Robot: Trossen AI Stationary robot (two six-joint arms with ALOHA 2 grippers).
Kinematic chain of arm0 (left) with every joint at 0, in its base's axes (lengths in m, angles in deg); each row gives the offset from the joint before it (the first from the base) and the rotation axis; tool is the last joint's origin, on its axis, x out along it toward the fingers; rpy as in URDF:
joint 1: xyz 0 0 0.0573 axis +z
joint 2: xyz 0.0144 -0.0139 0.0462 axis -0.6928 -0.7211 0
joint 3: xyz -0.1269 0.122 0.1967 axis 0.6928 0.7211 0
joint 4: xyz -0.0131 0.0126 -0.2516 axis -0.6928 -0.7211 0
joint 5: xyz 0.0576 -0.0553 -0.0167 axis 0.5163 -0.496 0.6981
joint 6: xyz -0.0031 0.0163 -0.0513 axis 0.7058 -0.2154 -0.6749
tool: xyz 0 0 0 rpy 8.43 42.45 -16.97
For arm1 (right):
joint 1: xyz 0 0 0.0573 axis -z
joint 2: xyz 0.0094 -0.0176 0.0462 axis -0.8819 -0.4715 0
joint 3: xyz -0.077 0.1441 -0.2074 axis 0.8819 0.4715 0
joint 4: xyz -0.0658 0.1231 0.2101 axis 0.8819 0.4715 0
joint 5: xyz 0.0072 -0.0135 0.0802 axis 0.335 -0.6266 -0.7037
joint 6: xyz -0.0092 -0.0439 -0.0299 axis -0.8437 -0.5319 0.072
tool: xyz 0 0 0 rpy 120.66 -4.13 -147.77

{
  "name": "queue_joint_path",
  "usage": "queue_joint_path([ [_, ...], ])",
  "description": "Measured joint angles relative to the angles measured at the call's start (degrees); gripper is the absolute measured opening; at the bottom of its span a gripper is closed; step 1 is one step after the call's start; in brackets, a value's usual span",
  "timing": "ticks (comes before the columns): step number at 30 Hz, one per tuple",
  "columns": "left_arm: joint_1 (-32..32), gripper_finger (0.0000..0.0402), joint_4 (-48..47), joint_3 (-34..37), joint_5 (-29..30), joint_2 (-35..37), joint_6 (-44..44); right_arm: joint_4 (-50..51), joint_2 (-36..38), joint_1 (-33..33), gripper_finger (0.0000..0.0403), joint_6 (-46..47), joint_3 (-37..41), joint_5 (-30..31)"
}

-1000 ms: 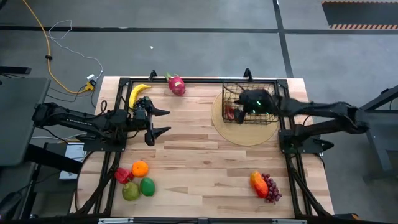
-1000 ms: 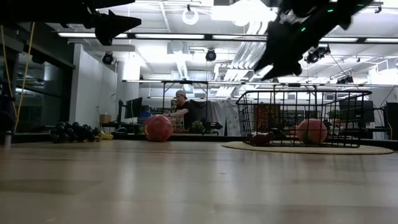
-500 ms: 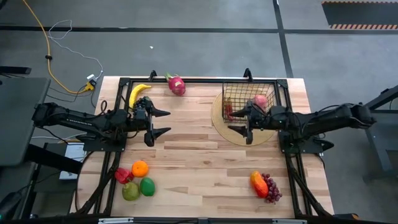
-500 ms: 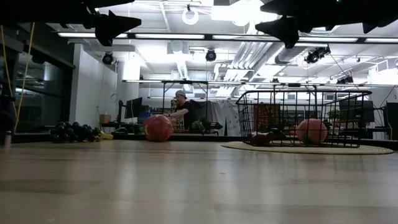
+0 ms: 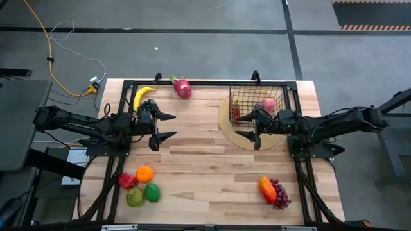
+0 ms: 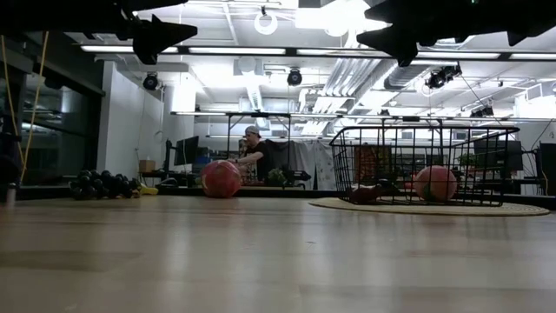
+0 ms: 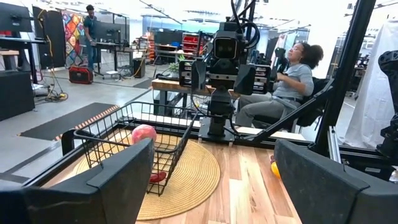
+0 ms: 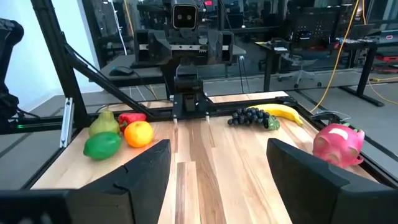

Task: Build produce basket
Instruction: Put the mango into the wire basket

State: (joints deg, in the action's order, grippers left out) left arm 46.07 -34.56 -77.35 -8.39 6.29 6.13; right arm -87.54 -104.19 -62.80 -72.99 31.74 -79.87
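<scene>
The black wire basket (image 5: 252, 96) stands on a round tan disc (image 5: 257, 141) at the far right. Inside it lie a pink fruit (image 5: 268, 104) and a red piece (image 5: 236, 115). My right gripper (image 5: 237, 126) hovers level and open above the disc's near-left part, beside the basket. My left gripper (image 5: 174, 126) hovers open left of centre, pointing at the basket (image 7: 99, 140). The rest of the produce rests on the table: banana (image 5: 142, 96), dragon fruit (image 5: 182, 86), orange (image 5: 144, 173), red pepper (image 5: 126, 181), two green fruits (image 5: 142, 194), a mango-like fruit (image 5: 266, 187) and grapes (image 5: 281, 194).
A black frame (image 5: 192, 82) runs along the table's far edge and sides. Another bunch of grapes (image 8: 249, 116) lies beside the banana (image 8: 283, 114) under the left arm. Bare wood lies at the middle (image 5: 205, 167). People sit in the room beyond the table.
My right gripper has swung from over the basket toward the table's near edge and tipped up to level, then held still. It now hovers beside the basket, and the pink fruit in the basket is uncovered. The left arm has kept still.
</scene>
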Motion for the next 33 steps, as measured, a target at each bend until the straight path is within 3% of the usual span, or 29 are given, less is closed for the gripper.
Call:
queue_joint_path([
  [6,0.0,0.0319,0.0,0.0,0.0,0.0,-0.2,0.0,0.0,0.0,0.0256,0.9,0.0,0.0],
  [10,0.0,0.0319,0.0,0.0,0.0,0.0,-0.1,3.1,0.0,-0.9,0.0256,9.9,-1.2,0.1],
  [13,0.0,0.0319,-0.3,0.0,0.0,0.0,0.0,16.3,-0.3,-4.9,0.0256,14.4,-5.4,1.1],
  [16,0.0,0.0319,-1.1,0.0,0.0,0.0,0.0,34.3,-2.2,-11.0,0.0256,20.6,-11.1,6.7],
  [20,0.0,0.0319,-1.5,0.0,0.0,0.0,-0.1,55.9,-7.1,-19.1,0.0256,35.9,-18.8,10.5],
  [24,0.0,0.0319,-1.5,0.0,0.0,0.0,-0.1,70.9,-13.4,-26.6,0.0256,54.1,-24.7,8.2],
  [27,0.0,0.0319,-1.5,0.0,0.0,0.0,-0.2,78.2,-18.6,-31.2,0.0256,67.0,-28.1,3.3],
  [33,0.0,0.0319,-1.5,0.0,0.0,0.0,-1.0,80.3,-27.6,-37.7,0.0256,86.4,-31.6,-6.0],
])
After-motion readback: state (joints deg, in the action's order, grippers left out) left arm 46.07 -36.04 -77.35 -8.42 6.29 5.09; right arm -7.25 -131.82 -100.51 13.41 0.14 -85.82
